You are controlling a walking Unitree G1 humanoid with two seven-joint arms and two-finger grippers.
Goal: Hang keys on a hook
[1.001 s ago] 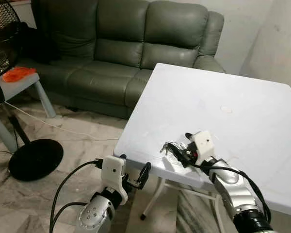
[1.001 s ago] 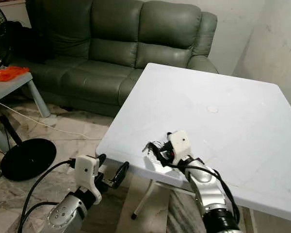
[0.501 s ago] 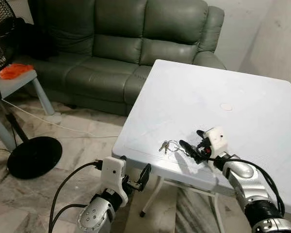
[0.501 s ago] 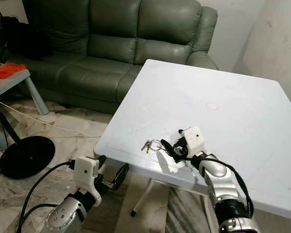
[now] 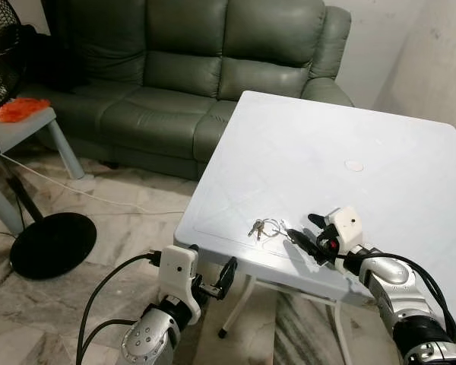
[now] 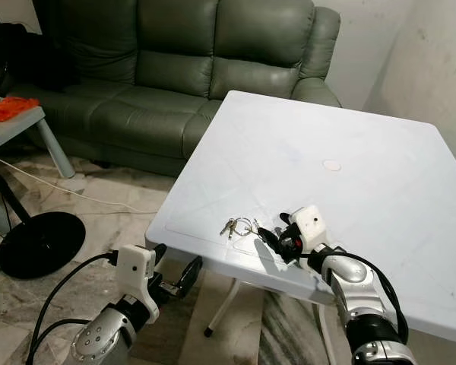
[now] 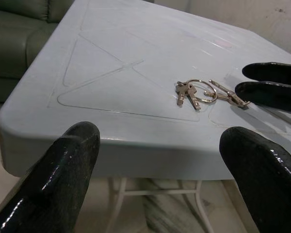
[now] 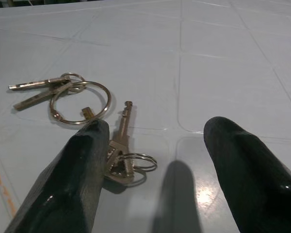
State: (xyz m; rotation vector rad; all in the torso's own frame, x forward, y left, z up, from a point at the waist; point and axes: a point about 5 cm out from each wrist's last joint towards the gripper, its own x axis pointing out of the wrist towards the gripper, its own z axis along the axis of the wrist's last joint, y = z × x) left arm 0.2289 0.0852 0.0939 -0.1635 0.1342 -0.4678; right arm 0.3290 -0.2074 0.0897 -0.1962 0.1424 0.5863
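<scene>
The keys (image 5: 267, 227) are lying flat near the table's (image 5: 380, 129) front-left corner, strung out sideways, just left of the right gripper (image 5: 305, 233), which is gaping empty and sitting farther away than the left gripper (image 5: 213, 275).

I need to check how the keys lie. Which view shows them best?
The right wrist view: the keys lie close up, flat on the table, rings distinct. The left wrist view shows them smaller; the eye views show them small but recognizable.
</scene>
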